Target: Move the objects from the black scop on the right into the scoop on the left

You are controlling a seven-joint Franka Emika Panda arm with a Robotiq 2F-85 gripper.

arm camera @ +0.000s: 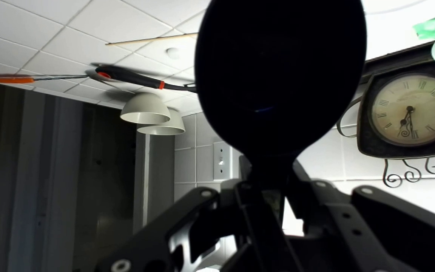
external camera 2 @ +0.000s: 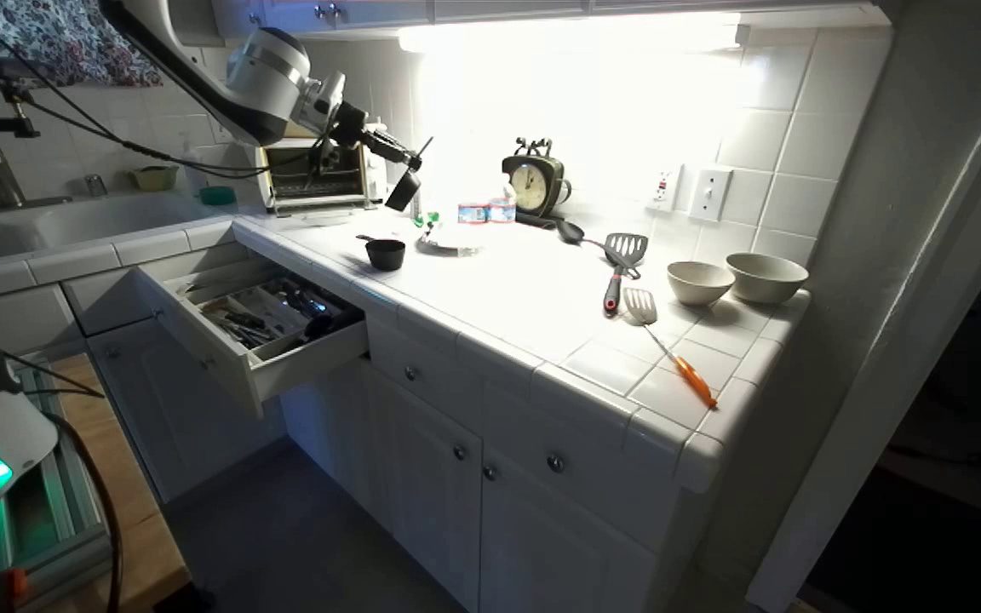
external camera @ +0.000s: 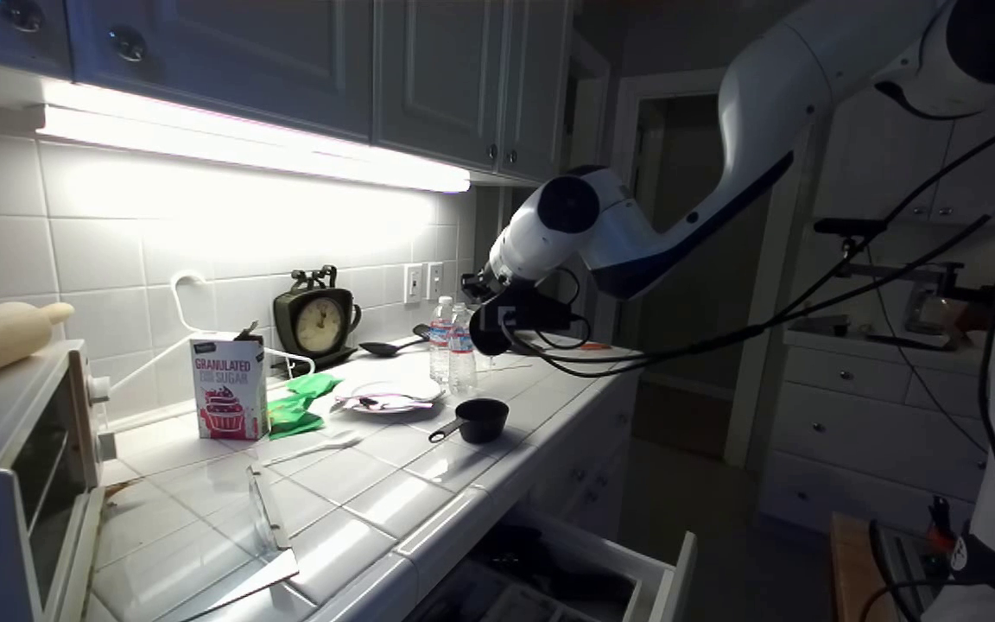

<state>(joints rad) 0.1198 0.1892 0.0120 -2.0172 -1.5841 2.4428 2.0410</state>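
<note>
Holding a black, round-faced scoop [arm camera: 281, 75] by its handle in the black two-fingered gripper [arm camera: 272, 170], clamped together on it, tilted above the left part of the white tiled counter [external camera 2: 533, 315] in an exterior view. On that counter, see a black, cup-shaped scoop [external camera 2: 386, 254] standing upright in both exterior views, below and apart from the held scoop. Cannot make out the inside of either. Near the standing scoop, see a round white plate [external camera: 411, 389]. To the far right in an exterior view, see two pale round bowls [external camera 2: 701, 285] close together, with an orange-handled metal turner [external camera 2: 694, 380] lying nearer.
</note>
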